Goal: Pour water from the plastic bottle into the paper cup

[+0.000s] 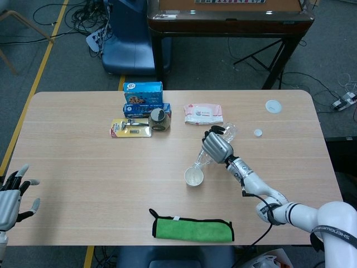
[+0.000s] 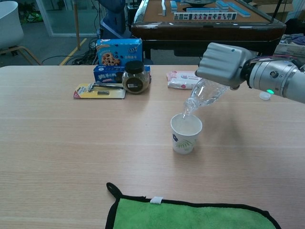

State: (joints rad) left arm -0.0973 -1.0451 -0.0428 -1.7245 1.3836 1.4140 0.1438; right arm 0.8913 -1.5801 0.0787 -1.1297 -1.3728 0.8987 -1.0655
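My right hand grips a clear plastic bottle, tilted neck-down toward the left. The bottle's mouth hangs just over the rim of a white paper cup that stands upright near the table's middle. A small white bottle cap lies on the table to the right of the hand. My left hand hovers at the table's near left edge with its fingers spread and nothing in it.
A green cloth lies at the front edge. At the back stand blue cookie boxes, a dark-lidded jar, a razor pack and a wipes packet. A white disc lies far right.
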